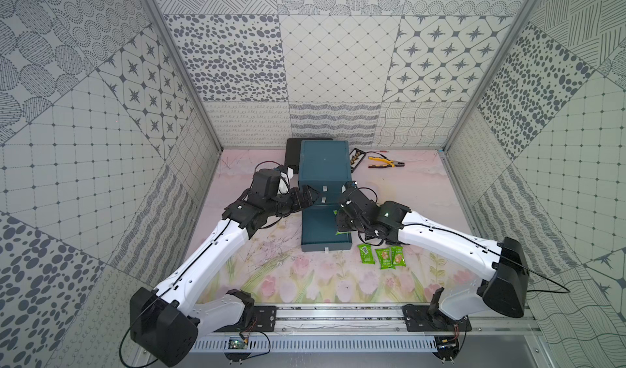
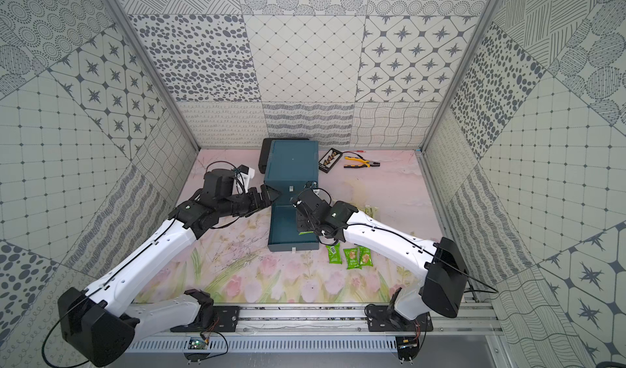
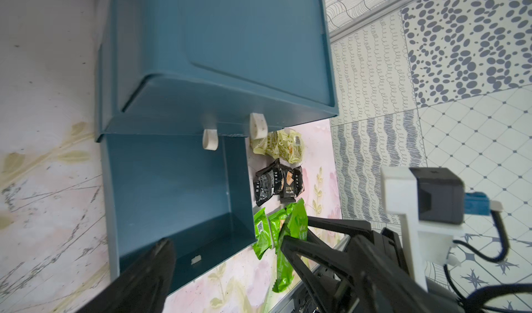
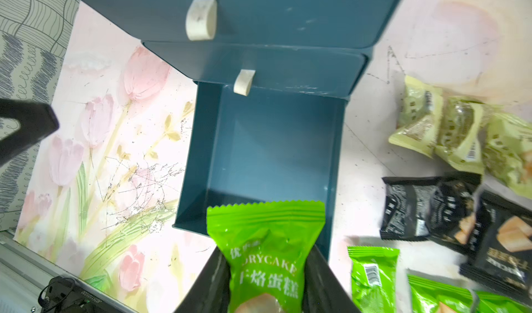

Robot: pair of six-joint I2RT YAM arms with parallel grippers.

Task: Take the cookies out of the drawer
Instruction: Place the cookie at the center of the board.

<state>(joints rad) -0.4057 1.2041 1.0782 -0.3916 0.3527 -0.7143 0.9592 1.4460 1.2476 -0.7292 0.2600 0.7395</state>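
Currently the right end effector point(image 4: 266, 254) grips 1 bright green cookie packet point(image 4: 264, 233) by its lower part, a finger pressed against each side and the crimped top edge free. In both top views this end effector point(image 1: 340, 225) hangs over the right side of the open drawer point(image 1: 325, 246), and slivers of the green packet show beside it.

The drawer is pulled out toward the near side from the bottom of the blue cabinet point(image 1: 323, 166). Its blue floor point(image 4: 273, 147) shows plainly in the right wrist view.

The other cookies lie on the floral worktop point(image 1: 288, 281), to the right of the drawer. 3 green packets point(image 1: 384, 258) sit side by side just right of the drawer's near corner. Farther back, beside the drawer's right wall, is a cluster of black packets point(image 4: 431, 208). Beyond that, a cluster of pale gold packets point(image 4: 449, 130) lies near the cabinet's front.

The left end effector point(image 1: 310, 197) is at the cabinet's front left corner, above the drawer's far left end. Its jaws look spread, since the 2 fingers point(image 3: 149, 268) seen in the left wrist view sit well apart. I cannot tell whether it touches the cabinet.

At the far right of the cabinet lie a slim black tray point(image 1: 355, 158) and yellow-handled pliers point(image 1: 386, 162).
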